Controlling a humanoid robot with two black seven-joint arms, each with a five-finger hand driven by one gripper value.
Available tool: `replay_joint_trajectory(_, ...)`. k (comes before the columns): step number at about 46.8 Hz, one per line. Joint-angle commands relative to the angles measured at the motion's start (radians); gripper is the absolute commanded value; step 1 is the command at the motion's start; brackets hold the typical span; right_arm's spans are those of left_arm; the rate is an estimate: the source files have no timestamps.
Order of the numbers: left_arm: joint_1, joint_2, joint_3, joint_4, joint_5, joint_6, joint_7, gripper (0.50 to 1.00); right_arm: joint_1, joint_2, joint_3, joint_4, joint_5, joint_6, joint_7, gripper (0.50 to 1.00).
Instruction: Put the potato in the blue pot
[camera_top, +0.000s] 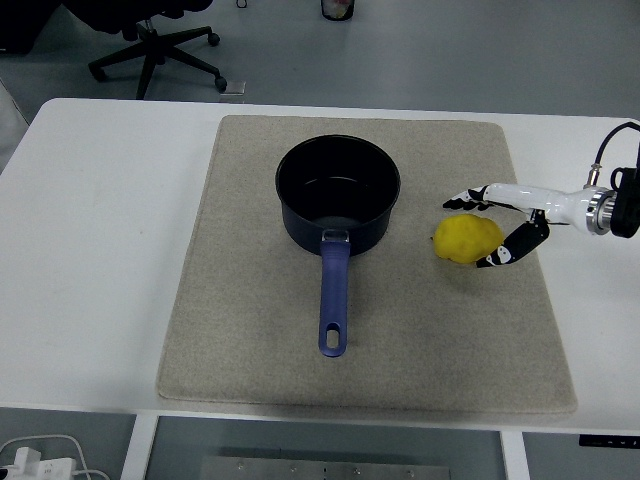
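Potato lies on the mat; my right hand brackets it, fingers open, not yet gripping. Lift and drop into the pot remain.
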Motion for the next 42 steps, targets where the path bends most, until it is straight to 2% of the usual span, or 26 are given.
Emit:
replay_joint_trajectory(1, 0.000, 0.000, 0.000, 0.000, 0.000, 0.000, 0.000, 0.996, 0.000, 0.000, -0.003, -0.001, -0.002, -0.013, 0.001, 0.928)
replay_joint_trajectory(16, 0.000, 0.000, 0.000, 0.000, 0.000, 0.000, 0.000, 0.996, -0.022, 0.015, -0.006, -0.001, -0.022, -0.065, 0.002, 0.909)
replay_joint_trajectory(18, 0.000, 0.000, 0.000, 0.000, 0.000, 0.000, 0.000, 0.996, -0.022, 0.015, -0.006, -0.001, -0.022, -0.067, 0.002, 0.883)
replay_joint_trajectory(21, 0.000, 0.000, 0.000, 0.000, 0.000, 0.000, 0.000, 0.996, -0.022, 0.015, -0.006, -0.003, -0.022, -0.070, 0.004, 0.809)
replay_joint_trajectory(25, 0.000, 0.000, 0.000, 0.000, 0.000, 0.000, 0.000, 0.996, -0.022, 0.015, -0.006, -0.003, -0.022, -0.082, 0.004, 0.762)
replay_joint_trajectory(29, -0.001, 0.000, 0.000, 0.000, 0.000, 0.000, 0.000, 0.996, -0.024, 0.015, -0.008, -0.004, -0.023, -0.085, 0.004, 0.725)
replay_joint_trajectory(33, 0.000, 0.000, 0.000, 0.000, 0.000, 0.000, 0.000, 0.996, -0.027, 0.015, -0.009, -0.004, -0.023, -0.085, 0.004, 0.719)
replay_joint_trajectory(42, 0.000, 0.000, 0.000, 0.000, 0.000, 0.000, 0.000, 0.996, -0.028, 0.015, -0.012, -0.006, -0.025, -0.085, 0.004, 0.642)
